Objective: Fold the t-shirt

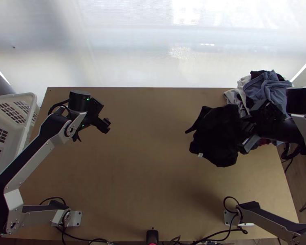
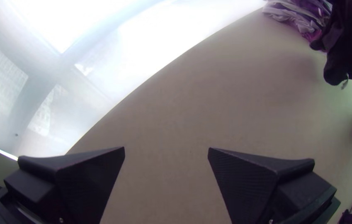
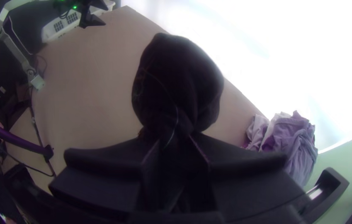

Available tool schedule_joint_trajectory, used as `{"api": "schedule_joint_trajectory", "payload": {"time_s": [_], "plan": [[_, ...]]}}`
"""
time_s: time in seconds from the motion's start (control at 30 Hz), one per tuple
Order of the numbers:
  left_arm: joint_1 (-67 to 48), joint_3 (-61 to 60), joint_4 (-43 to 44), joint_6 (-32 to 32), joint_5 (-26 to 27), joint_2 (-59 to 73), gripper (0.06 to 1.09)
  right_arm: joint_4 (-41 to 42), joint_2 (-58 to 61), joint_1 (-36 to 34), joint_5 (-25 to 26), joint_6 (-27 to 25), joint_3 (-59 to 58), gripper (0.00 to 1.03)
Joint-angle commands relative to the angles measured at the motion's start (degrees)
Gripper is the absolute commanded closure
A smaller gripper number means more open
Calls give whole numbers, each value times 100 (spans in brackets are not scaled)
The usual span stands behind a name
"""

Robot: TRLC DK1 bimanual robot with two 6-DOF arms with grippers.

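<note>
From the top view, your black cloth t-shirt [image 1: 216, 136] is at the right side of the frame, a bit above the middle, all bunched up in a lump. A small white tag [image 1: 200, 155] pokes out at its lower left. Your right gripper [image 1: 246, 132], with flat black fingers, pinches the shirt by a bunched bit, and in the right wrist view the rest puffs out past the tips. The shirt seems to hang over the table, but it is so dark that you can't be sure which part is pinched. Your left gripper [image 1: 92, 131] is at the upper left of the frame, and its two black fingers are spread wide, with the light brown wooden table [image 1: 145, 175] seen between them in its wrist view. A messy pile of blue, white and black clothes [image 1: 269, 87] sits at the upper right. A white plastic basket with square holes [image 1: 26, 98] stands at the left edge.
</note>
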Motion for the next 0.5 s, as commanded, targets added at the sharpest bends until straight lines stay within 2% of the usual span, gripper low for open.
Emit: {"api": "schedule_joint_trajectory", "payload": {"time_s": [0.0,0.1,0.23,0.37,0.47], "plan": [[8,-26,-132,19,-4,-68,11,-63,258,361,-89,-275,-36,100],[8,-43,-158,11,-74,-60,11,69,504,326,-256,-521,-221,100],[-36,-105,-158,2,-127,-25,11,719,1242,-69,-572,-723,-247,100],[-71,-96,-167,2,-232,-16,11,913,2358,-395,-968,-705,729,100],[-62,-105,-220,2,-285,-7,11,913,3255,-491,-1055,-688,1801,100]]}}
